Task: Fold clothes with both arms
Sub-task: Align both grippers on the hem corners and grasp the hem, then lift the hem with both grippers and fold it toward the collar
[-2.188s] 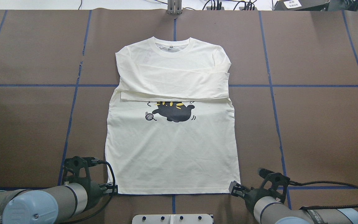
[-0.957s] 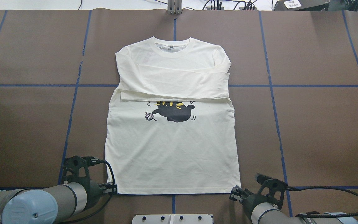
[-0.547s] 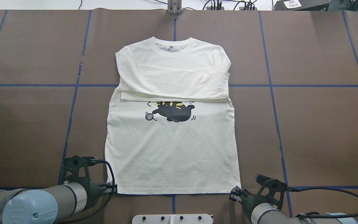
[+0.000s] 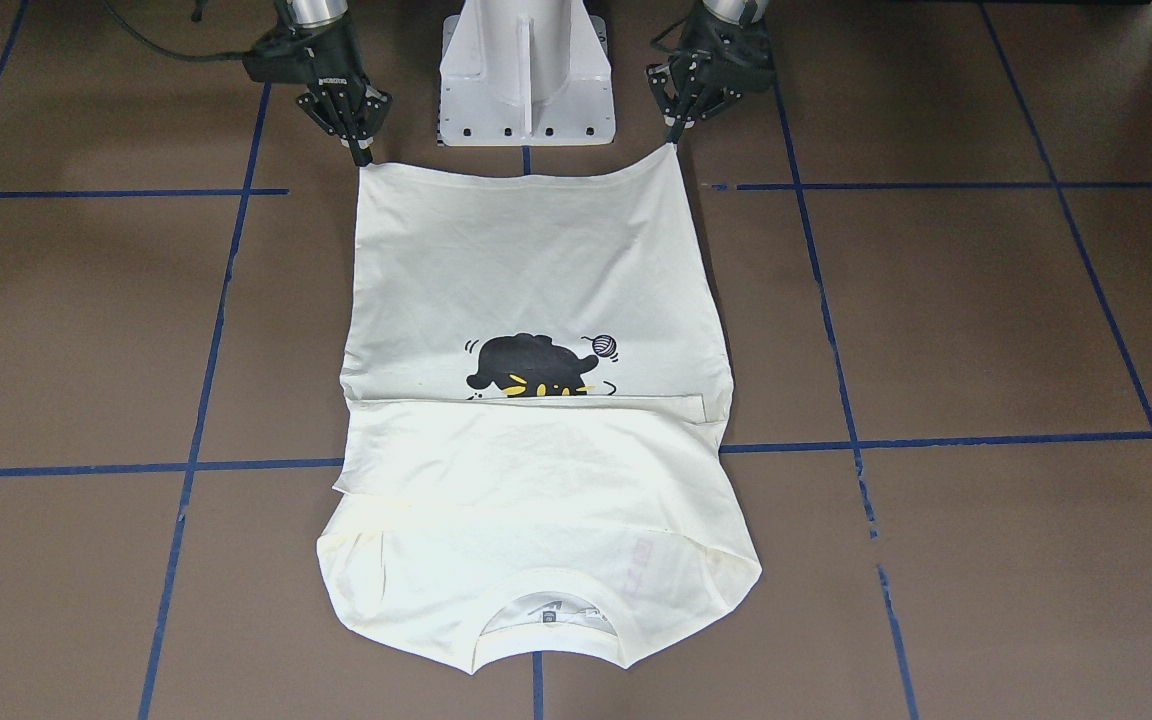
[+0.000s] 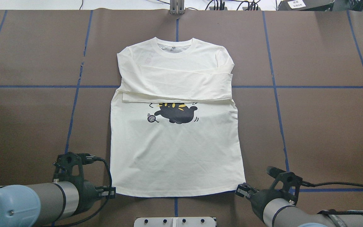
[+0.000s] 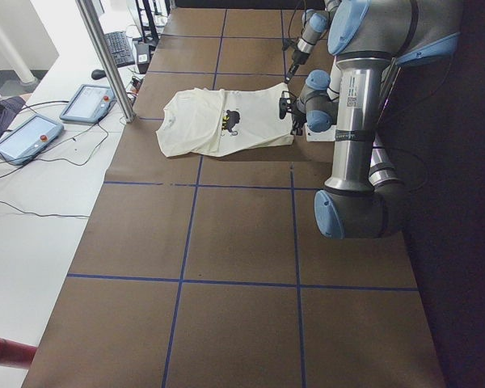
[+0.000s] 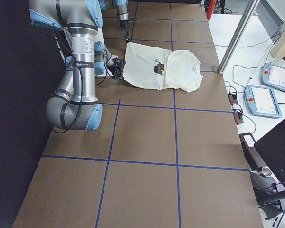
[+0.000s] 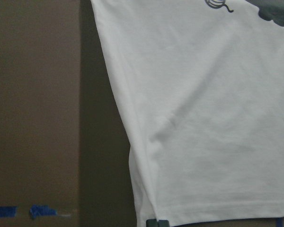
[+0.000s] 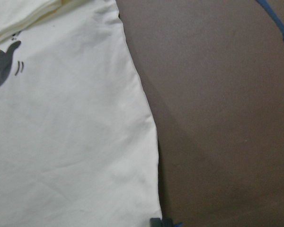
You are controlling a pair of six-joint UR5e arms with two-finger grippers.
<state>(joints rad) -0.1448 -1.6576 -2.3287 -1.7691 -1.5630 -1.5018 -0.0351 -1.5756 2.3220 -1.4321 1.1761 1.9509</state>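
Both arms [image 5: 52, 200] low, left gripper [image 5: 113, 191] and right gripper [image 5: 239, 190] clamped on shirt [image 5: 175, 151] hem corners

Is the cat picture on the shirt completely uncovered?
No, a folded sleeve overlaps part of the cat print on the shirt.

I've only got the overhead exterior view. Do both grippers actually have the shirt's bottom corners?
Observer: In the front-facing view the left gripper pinches a hem corner of the shirt into a raised point.
Operator: And the right one?
Observer: The right gripper meets its corner too; the hem dips between them.
Operator: Is the cloth off the table?
Observer: The left wrist view shows a dark shadow beside the shirt's edge, so it looks lifted.
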